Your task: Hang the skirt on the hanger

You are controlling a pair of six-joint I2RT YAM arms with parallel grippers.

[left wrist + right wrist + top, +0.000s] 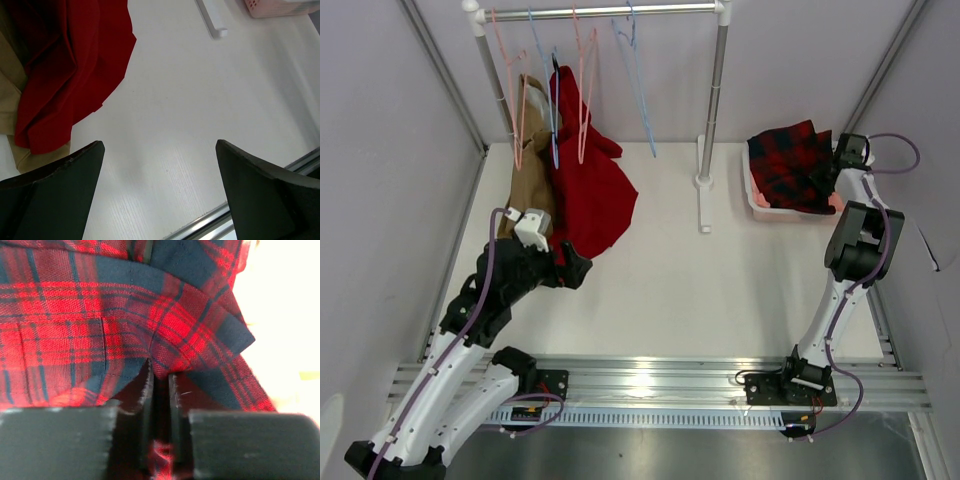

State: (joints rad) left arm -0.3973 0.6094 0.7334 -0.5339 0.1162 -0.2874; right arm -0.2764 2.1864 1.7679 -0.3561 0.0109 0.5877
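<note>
Nearest us, our left gripper (160, 150) hovers wide open over the table (200, 100), beside the red garment (75, 60). Farther right, our right gripper (160, 377) pinches a fold of the skirt (100, 315), heaped in the bin (757, 208). At the back, a pink hanger (582, 130) hangs on the rail (620, 12).

A white wood-grain table (200, 100) below the fingers (50, 195) of the left gripper (159, 144) carries a pale pink plastic basket (760, 208) beneath the right gripper (160, 374), with a white rack foot (704, 205) between them.
</note>
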